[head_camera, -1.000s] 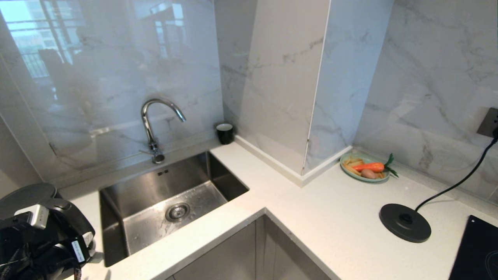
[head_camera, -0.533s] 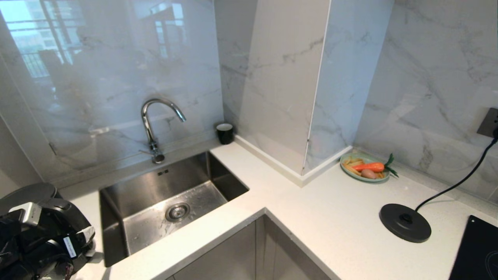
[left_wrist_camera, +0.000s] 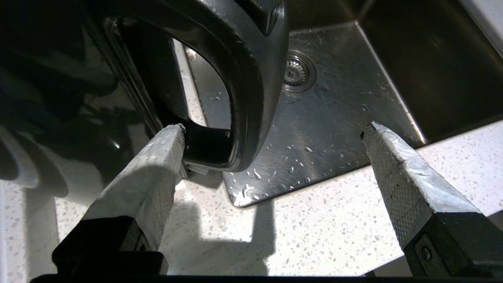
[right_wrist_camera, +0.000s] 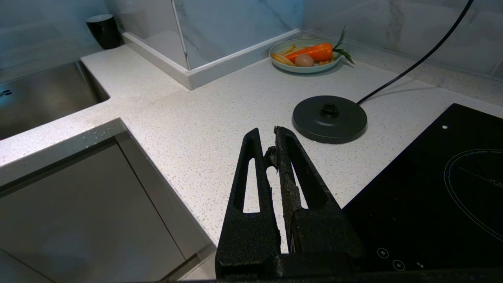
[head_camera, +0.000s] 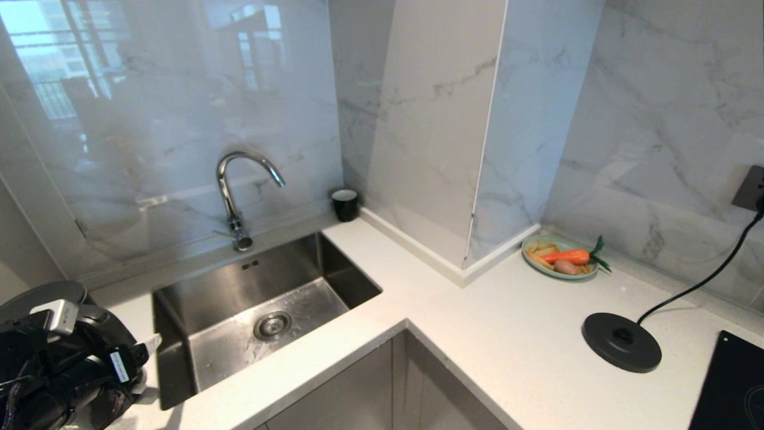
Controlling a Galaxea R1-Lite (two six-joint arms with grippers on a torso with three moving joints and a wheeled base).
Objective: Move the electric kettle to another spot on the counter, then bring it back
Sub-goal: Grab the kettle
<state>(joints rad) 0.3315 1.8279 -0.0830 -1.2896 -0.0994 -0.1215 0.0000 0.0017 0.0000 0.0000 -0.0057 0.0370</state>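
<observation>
Glossy black plastic electric kettle [head_camera: 42,310] sits on the white speckled stone counter [head_camera: 507,334], left of the steel sink [left_wrist_camera: 334,118]. Left gripper [left_wrist_camera: 271,133] fingers spread wide around the looped handle [left_wrist_camera: 251,78], one finger [left_wrist_camera: 157,165] touching its lower end, not clamped. Right gripper [right_wrist_camera: 268,142] closed, empty, near the round black base disc [right_wrist_camera: 329,118].

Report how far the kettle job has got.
Done: the electric kettle stands on the counter left of the sink, away from its base disc. In hand: the left end effector is open around the handle, one finger against it. Left: carrying it back to the base. The right end effector is shut, idle.
</observation>
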